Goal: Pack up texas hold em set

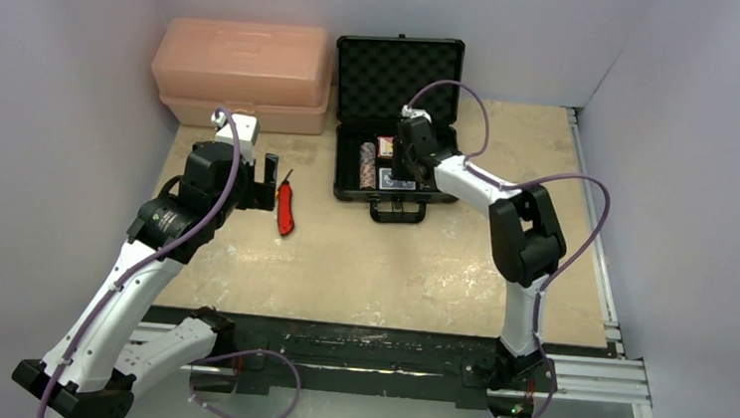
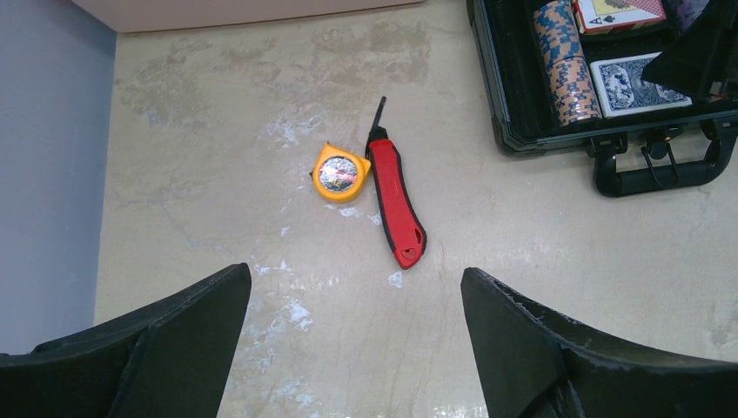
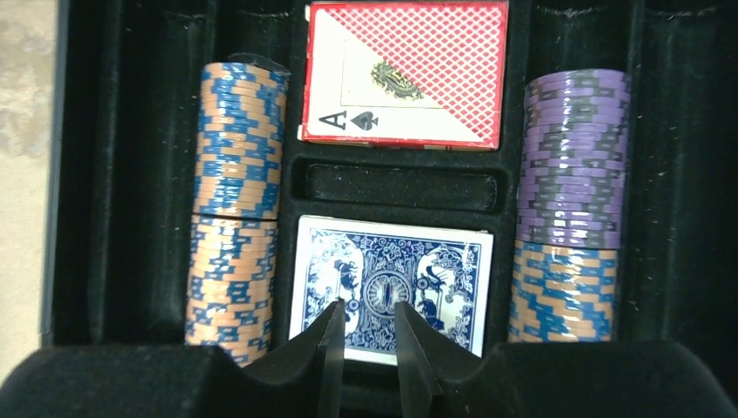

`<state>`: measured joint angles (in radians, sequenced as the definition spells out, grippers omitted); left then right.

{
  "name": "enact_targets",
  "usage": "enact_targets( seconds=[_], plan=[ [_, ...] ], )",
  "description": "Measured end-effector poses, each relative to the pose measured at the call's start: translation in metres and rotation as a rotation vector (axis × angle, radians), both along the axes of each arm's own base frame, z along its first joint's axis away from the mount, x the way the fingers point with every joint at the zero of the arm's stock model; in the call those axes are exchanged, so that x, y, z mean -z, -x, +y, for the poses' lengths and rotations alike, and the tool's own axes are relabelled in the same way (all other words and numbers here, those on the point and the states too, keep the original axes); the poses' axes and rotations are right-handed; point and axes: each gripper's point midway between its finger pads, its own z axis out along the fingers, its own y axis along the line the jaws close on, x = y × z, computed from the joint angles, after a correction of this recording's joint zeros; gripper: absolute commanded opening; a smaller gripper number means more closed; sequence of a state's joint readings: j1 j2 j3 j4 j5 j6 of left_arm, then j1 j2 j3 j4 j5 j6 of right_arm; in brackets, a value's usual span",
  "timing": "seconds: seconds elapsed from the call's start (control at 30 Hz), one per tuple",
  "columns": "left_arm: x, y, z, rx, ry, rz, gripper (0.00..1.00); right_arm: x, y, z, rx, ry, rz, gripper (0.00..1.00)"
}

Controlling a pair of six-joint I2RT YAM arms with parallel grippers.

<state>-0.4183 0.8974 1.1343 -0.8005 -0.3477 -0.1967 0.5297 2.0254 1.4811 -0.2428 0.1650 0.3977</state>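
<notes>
The case (image 1: 342, 157) sits open at upper centre, lid up. It looks rigid and heavy when loaded, so push the lid's top edge and lift by the handle (image 1: 398, 211). Chip stacks (image 3: 235, 131) lie in side slots. They're loose, slick discs, best pinched end to end. Both decks rest mid-tray, light and smooth. The right gripper (image 3: 367, 306) hovers over the blue deck (image 3: 392, 270), barely apart and empty. The left gripper (image 2: 355, 274) hangs wide apart over a knife (image 2: 396, 205).

I see matt black foam lining in briefcase (image 3: 400, 187); smooth printed card on red deck (image 3: 405, 74); tabletop (image 2: 261, 104) smooth, stone-look, scuffed white; pink toolbox (image 1: 243, 64) translucent plastic.
</notes>
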Motion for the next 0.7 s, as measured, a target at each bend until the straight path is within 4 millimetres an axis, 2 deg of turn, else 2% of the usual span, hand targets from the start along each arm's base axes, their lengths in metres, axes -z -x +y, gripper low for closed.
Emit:
enact_targets(
  seconds=[0.07, 0.17, 0.53, 0.63, 0.7],
  plan=[
    [0.0, 0.0, 0.0, 0.0, 0.0, 0.0, 0.91, -0.01, 0.002, -0.001, -0.004, -0.001, -0.008, 0.33],
    [0.0, 0.0, 0.0, 0.0, 0.0, 0.0, 0.91, -0.032, 0.004, -0.003, -0.006, -0.011, -0.035, 0.4],
    [0.0, 0.0, 0.003, -0.012, -0.006, -0.003, 0.91, -0.15, 0.009, -0.018, 0.021, -0.085, -0.265, 0.47],
    [-0.001, -0.001, 0.005, -0.023, -0.012, -0.005, 0.91, -0.174, 0.012, -0.022, 0.028, -0.101, -0.317, 0.5],
    [-0.001, -0.001, 0.006, -0.028, -0.015, -0.006, 0.92, -0.187, 0.014, -0.026, 0.038, -0.106, -0.345, 0.56]
  ],
)
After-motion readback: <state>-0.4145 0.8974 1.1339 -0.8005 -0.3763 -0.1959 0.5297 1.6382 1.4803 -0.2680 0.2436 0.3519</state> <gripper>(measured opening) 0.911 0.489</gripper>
